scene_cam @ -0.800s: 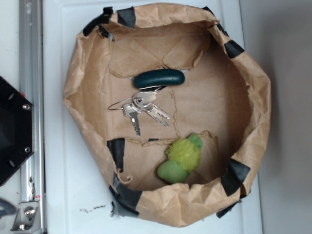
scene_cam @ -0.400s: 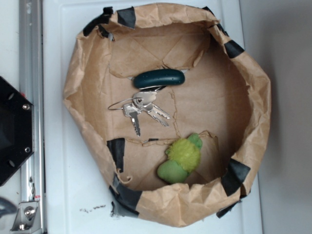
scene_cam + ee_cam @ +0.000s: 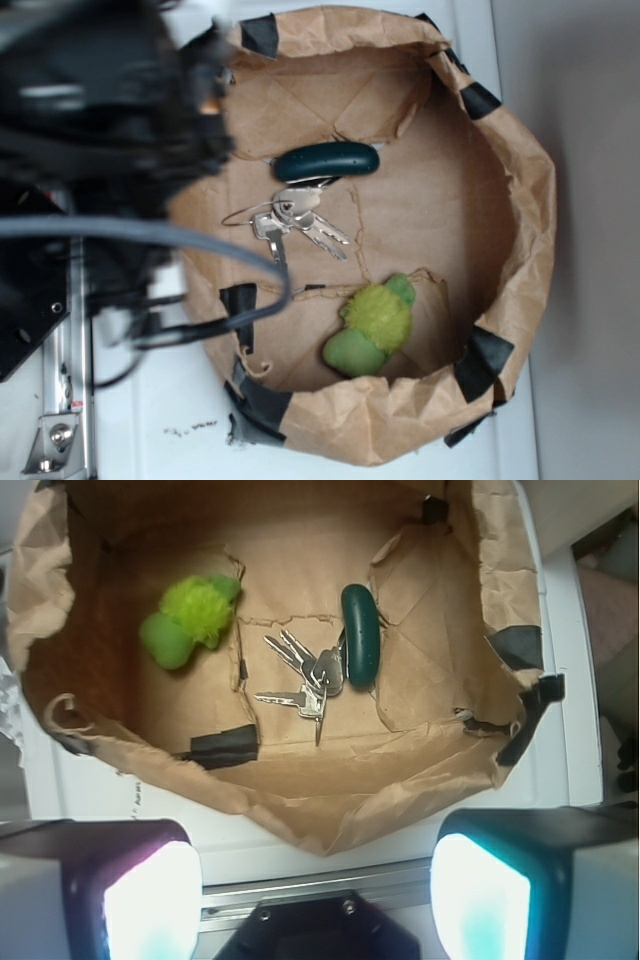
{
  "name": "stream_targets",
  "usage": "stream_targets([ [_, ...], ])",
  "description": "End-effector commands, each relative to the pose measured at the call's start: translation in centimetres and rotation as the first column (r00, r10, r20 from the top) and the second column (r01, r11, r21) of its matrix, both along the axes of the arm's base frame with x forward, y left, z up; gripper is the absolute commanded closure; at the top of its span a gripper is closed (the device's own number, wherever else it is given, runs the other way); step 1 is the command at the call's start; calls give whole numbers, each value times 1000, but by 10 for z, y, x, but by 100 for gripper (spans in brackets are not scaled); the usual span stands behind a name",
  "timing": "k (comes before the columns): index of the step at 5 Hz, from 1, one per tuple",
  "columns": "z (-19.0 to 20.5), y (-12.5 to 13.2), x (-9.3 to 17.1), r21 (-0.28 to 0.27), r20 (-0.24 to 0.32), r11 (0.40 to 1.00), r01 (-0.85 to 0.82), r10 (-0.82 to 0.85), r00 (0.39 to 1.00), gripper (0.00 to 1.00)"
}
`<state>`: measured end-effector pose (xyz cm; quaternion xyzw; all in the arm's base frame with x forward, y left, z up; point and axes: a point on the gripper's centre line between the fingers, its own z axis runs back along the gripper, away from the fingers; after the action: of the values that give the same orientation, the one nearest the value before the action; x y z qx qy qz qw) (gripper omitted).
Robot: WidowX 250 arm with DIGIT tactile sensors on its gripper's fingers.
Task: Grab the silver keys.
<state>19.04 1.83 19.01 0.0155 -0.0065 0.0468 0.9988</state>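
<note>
Gripper [image 3: 316, 900]: fingers spread apart, holding nothing, outside the paper bag's [image 3: 300, 825] near rim | Silver keys [image 3: 300, 680]: flat on the bag floor, straight ahead past that rim, touching a teal fob [image 3: 360, 635] | Fob's long axis: runs away from gripper | Green plush toy [image 3: 188, 620]: well apart, left

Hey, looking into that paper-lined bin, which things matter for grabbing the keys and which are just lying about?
Belongs to the job:
silver keys
dark teal fob joined to them
gripper, fingers spread, outside the bin

Just lying about:
green plush toy
brown paper bin
black tape patches
</note>
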Motion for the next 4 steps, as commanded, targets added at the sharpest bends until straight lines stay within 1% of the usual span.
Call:
stream_targets([
  [1,-21,7,28,-32,53,999,-19,21,998,0],
  [2,-42,-14,36,-94,80,996,-7,14,997,0],
  [3,-59,-12,38,-68,70,998,9,-4,998,0],
  [4,-59,-12,38,-68,70,998,9,-4,998,0],
])
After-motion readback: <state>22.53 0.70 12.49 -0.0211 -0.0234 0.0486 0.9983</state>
